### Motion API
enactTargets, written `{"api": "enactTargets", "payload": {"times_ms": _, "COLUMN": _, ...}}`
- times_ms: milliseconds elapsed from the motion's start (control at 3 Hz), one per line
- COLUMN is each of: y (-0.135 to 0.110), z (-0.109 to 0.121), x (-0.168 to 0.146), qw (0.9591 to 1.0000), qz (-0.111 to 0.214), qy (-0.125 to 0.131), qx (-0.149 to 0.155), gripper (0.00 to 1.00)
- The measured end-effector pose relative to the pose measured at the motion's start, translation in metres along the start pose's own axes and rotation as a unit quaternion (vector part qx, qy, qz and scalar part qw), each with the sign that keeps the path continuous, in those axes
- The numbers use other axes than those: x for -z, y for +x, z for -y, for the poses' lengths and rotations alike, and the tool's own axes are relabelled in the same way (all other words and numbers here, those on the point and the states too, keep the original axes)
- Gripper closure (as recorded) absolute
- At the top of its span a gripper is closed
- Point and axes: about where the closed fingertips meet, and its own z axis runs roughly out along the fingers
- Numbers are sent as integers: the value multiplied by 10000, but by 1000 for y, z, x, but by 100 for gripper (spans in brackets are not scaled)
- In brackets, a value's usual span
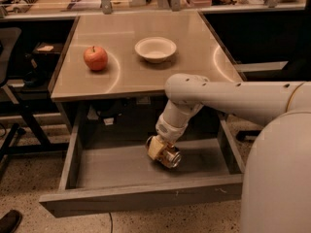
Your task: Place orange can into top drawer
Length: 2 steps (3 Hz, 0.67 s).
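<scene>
i have the white robot arm [233,98] reaching down from the right, under the edge of the tan counter [146,76] and into the wide shallow grey drawer [141,198], which stands pulled out toward the camera. the claw [159,148] sits low inside the drawer, right of its middle and closer to the back than to the front panel. the small orange-tan drink can with silver metal ends [171,157] is right at the tip of the claw, touching it on the claw's lower right side, down at the drawer floor. i cannot tell whether the claw is clamped on the can or loose around it, nor whether the can's weight is on the floor.

the can is tipped over rather than upright. its long axis runs on a slant from the claw at the upper left down to the lower right, and one round silver end faces out toward the lower right, partly toward the camera.

up on the counter, a red apple [95,58] sits at the left and a shallow white bowl [155,49] near the middle, well apart.
</scene>
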Motion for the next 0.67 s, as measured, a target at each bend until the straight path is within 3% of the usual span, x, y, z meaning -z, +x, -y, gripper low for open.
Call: {"api": "enactTargets", "payload": {"times_ms": 667, "y": -12, "z": 8, "x": -10, "qw": 9999, "qz": 7, "qy": 157, "qx": -52, "gripper": 100}}
